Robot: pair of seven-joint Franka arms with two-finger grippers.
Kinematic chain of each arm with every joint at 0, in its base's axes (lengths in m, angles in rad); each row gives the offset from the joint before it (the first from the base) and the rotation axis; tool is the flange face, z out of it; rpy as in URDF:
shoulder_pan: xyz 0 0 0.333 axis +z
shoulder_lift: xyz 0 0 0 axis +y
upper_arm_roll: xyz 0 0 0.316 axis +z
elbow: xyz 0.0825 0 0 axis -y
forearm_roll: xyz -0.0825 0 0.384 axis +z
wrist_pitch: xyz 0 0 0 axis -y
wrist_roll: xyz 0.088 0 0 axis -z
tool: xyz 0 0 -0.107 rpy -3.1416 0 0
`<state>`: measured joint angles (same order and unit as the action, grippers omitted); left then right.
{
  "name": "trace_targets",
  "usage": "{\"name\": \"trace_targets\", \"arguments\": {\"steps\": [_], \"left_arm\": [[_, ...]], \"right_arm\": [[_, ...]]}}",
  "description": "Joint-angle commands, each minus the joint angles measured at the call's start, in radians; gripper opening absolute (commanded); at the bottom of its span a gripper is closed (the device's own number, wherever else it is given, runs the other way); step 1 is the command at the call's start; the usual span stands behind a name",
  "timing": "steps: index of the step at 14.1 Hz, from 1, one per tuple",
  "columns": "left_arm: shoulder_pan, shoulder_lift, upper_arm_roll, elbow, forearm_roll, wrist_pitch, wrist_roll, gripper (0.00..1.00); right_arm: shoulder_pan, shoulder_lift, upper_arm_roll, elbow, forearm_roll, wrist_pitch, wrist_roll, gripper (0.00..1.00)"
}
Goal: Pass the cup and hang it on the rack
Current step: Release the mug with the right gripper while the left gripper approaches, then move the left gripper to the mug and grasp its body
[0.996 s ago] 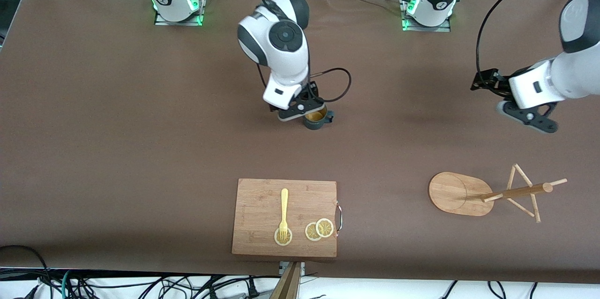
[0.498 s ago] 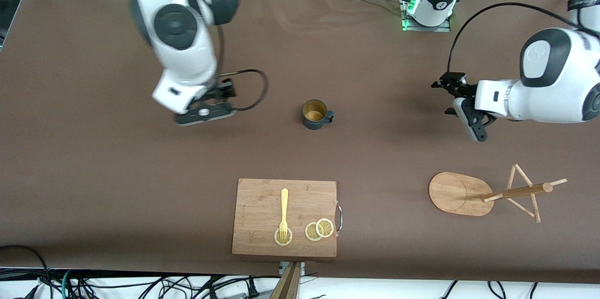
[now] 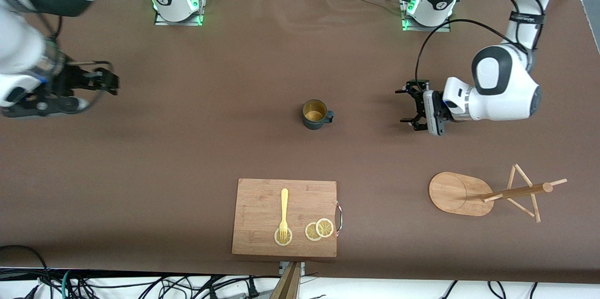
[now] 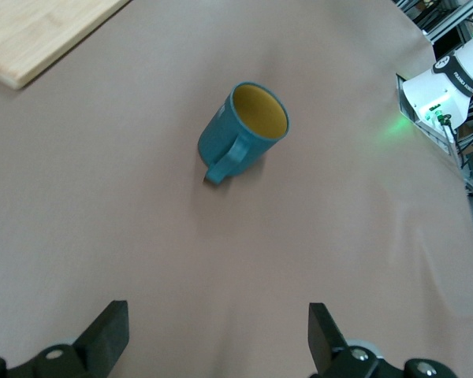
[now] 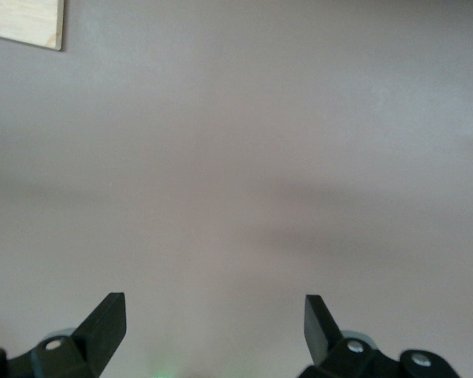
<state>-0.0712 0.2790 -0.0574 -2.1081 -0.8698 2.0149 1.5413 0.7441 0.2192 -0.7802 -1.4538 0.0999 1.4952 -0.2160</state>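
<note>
The dark teal cup [image 3: 315, 114] with a mustard-yellow inside stands upright mid-table, its handle toward the left arm's end. It also shows in the left wrist view [image 4: 244, 130]. My left gripper [image 3: 404, 106] is open and empty, level with the cup, apart from it on the handle side; its open fingers frame bare table in the left wrist view [image 4: 218, 346]. My right gripper [image 3: 42, 106] is open and empty at the right arm's end of the table, over bare table in its own view [image 5: 213, 327]. The wooden rack [image 3: 468, 193] stands nearer the front camera than the left gripper.
A bamboo cutting board [image 3: 262, 205] with a yellow fork [image 3: 283, 212] and lemon slices [image 3: 318, 229] lies near the front edge, nearer the camera than the cup. Its corner shows in the left wrist view [image 4: 39, 31] and the right wrist view [image 5: 24, 20].
My right gripper let go of the cup and swung away toward its own end of the table. My left gripper moved in toward the cup and turned to face it. The cup stayed put.
</note>
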Motion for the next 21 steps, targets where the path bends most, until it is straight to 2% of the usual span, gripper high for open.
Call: {"name": "trace_targets", "arguments": {"steps": [1, 3, 5, 6, 9, 11, 13, 14, 21], "left_arm": [[-0.004, 0.026, -0.038, -0.073, -0.169, 0.094, 0.257, 1.0], [-0.013, 0.095, -0.053, -0.101, -0.396, 0.103, 0.534, 1.0], [-0.035, 0.165, -0.053, -0.108, -0.582, 0.096, 0.783, 1.0], [-0.047, 0.189, -0.055, -0.118, -0.641, 0.096, 0.865, 1.0], [-0.081, 0.259, -0.056, -0.119, -0.789, 0.096, 1.038, 1.0], [-0.123, 0.299, -0.059, -0.11, -0.897, 0.096, 1.144, 1.0], [-0.133, 0.33, -0.076, -0.081, -0.93, 0.097, 1.181, 1.0], [-0.145, 0.353, -0.076, -0.049, -0.919, 0.097, 1.185, 1.0], [-0.18, 0.391, -0.076, -0.013, -0.934, 0.142, 1.27, 1.0]], "right_arm": [[-0.067, -0.004, 0.008, -0.037, 0.075, -0.003, -0.101, 1.0], [-0.162, -0.012, 0.106, -0.043, 0.063, 0.002, -0.091, 1.0], [-0.329, -0.027, 0.287, -0.042, 0.054, 0.0, -0.095, 1.0], [-0.404, -0.04, 0.362, -0.045, 0.034, 0.003, -0.089, 1.0], [-0.595, -0.093, 0.603, -0.082, -0.106, 0.016, -0.05, 1.0], [-0.731, -0.138, 0.708, -0.149, -0.106, 0.057, -0.04, 1.0], [-0.804, -0.229, 0.76, -0.283, -0.098, 0.158, -0.039, 1.0], [-0.818, -0.265, 0.766, -0.334, -0.097, 0.184, -0.04, 1.0], [-0.793, -0.231, 0.757, -0.269, -0.1, 0.135, -0.051, 1.0]]}}
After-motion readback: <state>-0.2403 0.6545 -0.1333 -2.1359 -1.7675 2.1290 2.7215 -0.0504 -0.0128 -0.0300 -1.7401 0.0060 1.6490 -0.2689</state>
